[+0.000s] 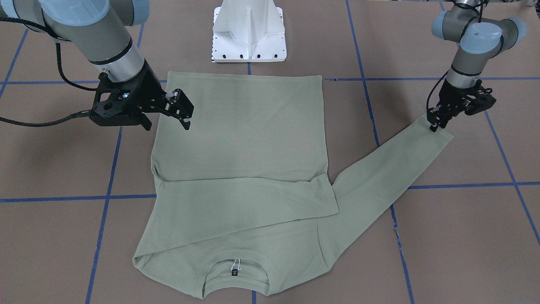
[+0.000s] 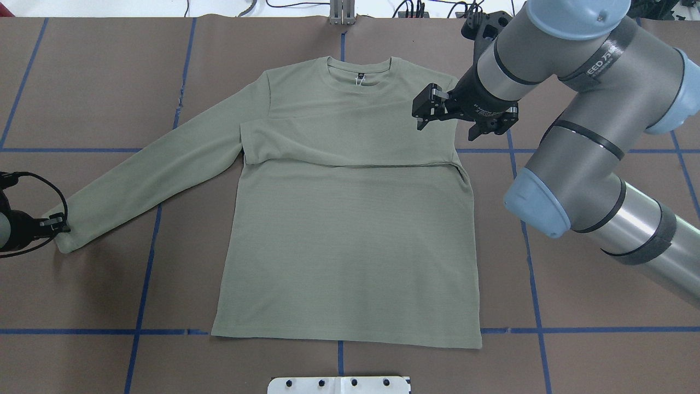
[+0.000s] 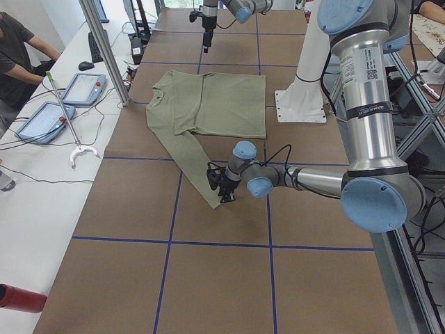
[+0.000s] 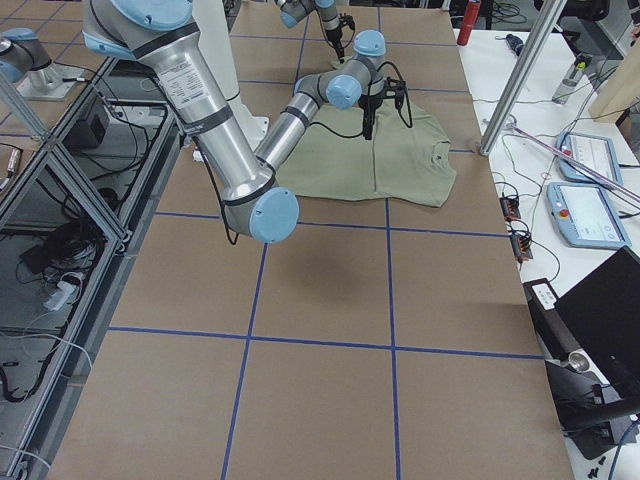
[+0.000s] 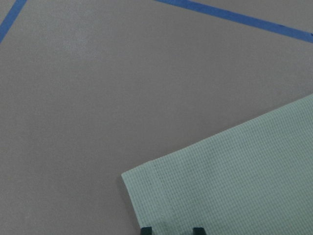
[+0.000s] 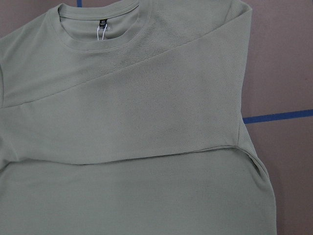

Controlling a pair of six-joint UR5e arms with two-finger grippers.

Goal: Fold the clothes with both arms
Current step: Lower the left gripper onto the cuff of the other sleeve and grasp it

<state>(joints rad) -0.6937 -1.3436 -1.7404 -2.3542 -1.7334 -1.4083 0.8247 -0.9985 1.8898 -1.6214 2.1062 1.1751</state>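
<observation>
We see the shirt (image 2: 350,230) lying flat on the brown table (image 2: 82,82); the table has blue tape lines (image 2: 147,273) on it. The neck of the shirt points away from the robot; the bottom edge is near the white base (image 1: 249,33). A small black label (image 2: 361,75) sits inside the neck.

One sleeve (image 2: 339,137) is folded over the chest, from the robot's right side across to the other side; its end lies flat on the shirt. The other sleeve (image 2: 153,164) is stretched out on the table, slanting out toward the robot's left.

The left gripper (image 1: 434,124) is down at the very end of that long sleeve; in the left wrist view we see the cuff (image 5: 161,196) lying flat, and two black fingertips (image 5: 145,229) a little apart at its edge; the gripper looks loose, not pinching the cloth.

The right gripper (image 1: 187,118) hangs over the shirt near the shoulder on the robot's right; its fingers are apart and it holds nothing.

In the side view a person (image 3: 17,56) sits at a white table beside the brown one.
</observation>
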